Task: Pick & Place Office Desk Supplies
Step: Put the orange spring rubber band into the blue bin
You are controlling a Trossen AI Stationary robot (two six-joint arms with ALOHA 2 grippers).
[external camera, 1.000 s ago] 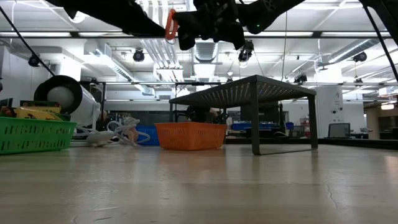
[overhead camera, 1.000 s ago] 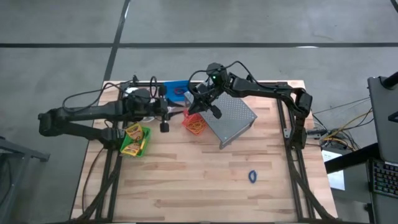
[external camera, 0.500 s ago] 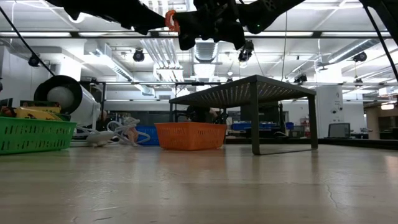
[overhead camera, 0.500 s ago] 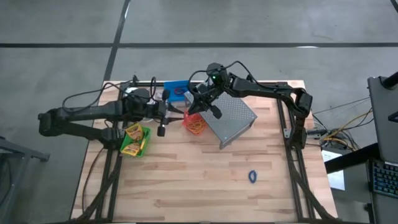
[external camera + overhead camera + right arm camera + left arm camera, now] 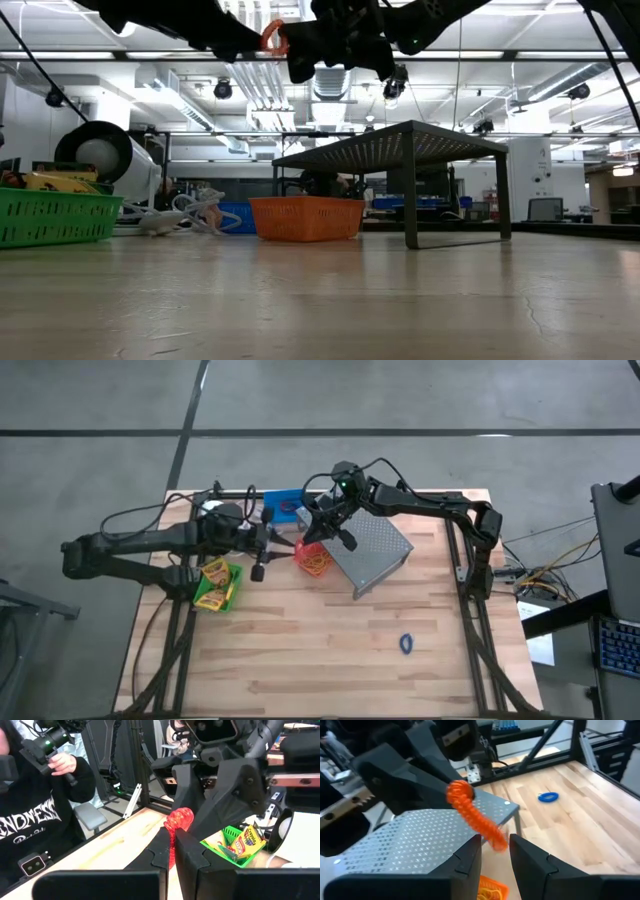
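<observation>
Wooden table (image 5: 330,650) — blue ring band (image 5: 406,644) lying apart

Bright even ceiling light, soft faint shadows, blurred near claw fingers, slight wide-angle bending.

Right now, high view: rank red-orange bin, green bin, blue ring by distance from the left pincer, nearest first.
From the left pincer, beside the rack's left edge:
1. Red-orange bin: just to its right, against the rack.
2. Green bin: left side, holding crayon boxes.
3. Blue ring: far off on the open table, lower right.
</observation>
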